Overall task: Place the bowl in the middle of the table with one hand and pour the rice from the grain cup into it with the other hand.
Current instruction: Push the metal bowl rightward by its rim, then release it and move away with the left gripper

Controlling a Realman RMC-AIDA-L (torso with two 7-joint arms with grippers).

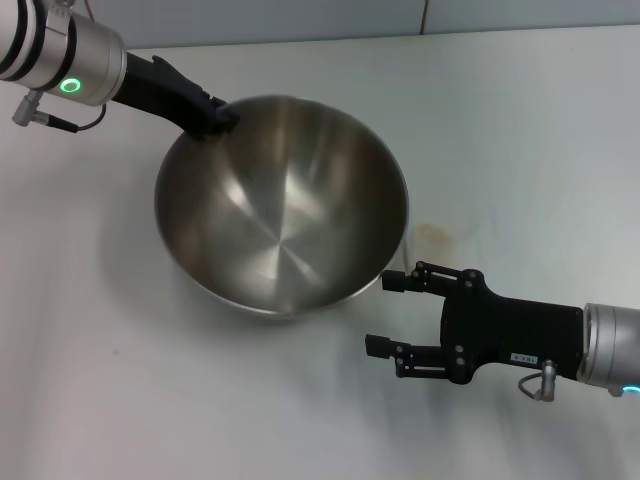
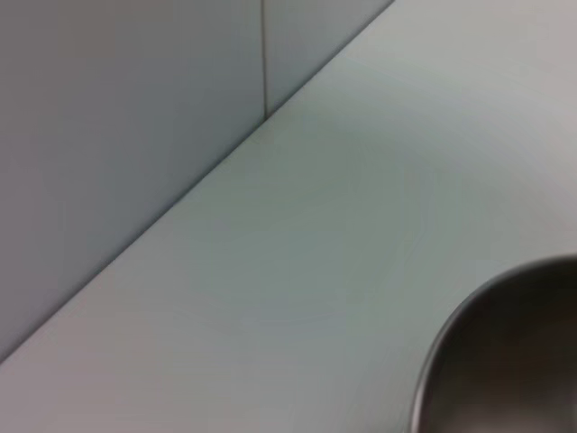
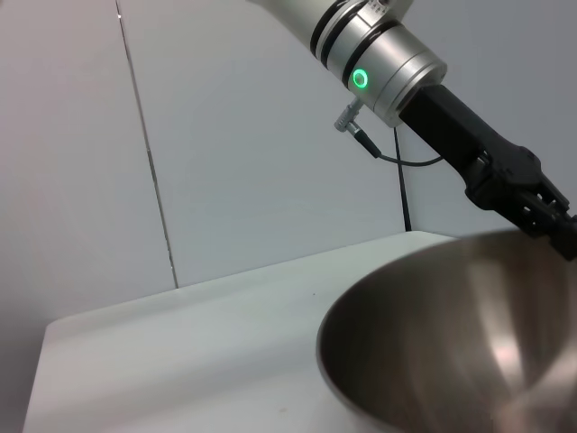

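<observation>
The steel bowl (image 1: pixel 283 205) stands tilted on the white table (image 1: pixel 520 140), its shiny inside empty. My left gripper (image 1: pixel 215 115) is shut on the bowl's far left rim. In the right wrist view the same left gripper (image 3: pixel 541 212) pinches the rim of the bowl (image 3: pixel 451 343). The left wrist view shows only an edge of the bowl (image 2: pixel 505 361). My right gripper (image 1: pixel 392 314) stands open and empty just off the bowl's near right side, fingers pointing left. The grain cup and the rice are out of view.
A faint brownish stain (image 1: pixel 435 235) marks the table to the right of the bowl. A grey wall (image 3: pixel 225 162) runs along the table's far edge. A cable (image 1: pixel 70 124) hangs from the left wrist.
</observation>
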